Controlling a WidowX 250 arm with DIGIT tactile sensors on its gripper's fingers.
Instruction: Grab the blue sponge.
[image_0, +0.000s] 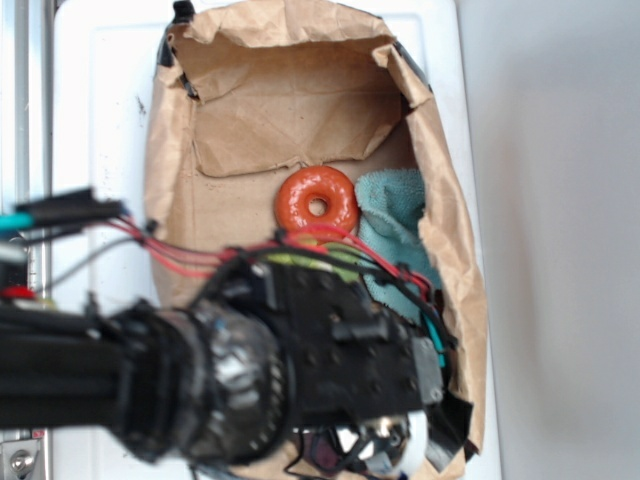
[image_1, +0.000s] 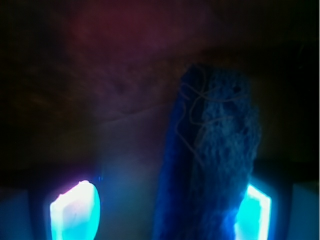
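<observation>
Claw (image_1: 160, 210) wide, straddling royal-blue porous rectangular sponge (image_1: 210, 160); sponge hard against one fingertip (image_1: 255, 210), far from other. Risk: off-centre closing shoves sponge sideways, weak grip.

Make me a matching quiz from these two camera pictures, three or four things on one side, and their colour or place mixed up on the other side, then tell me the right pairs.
Things:
1. ring
2. frayed cloth
3. blue sponge
4. paper lining

Descriptions:
A. crumpled brown, covering the work area
B. standing between the fingers in the wrist view
C. orange, with a hole in the middle
D. pale teal, touching the ring's right side

Pairs: 1-C, 2-D, 3-B, 4-A
</observation>
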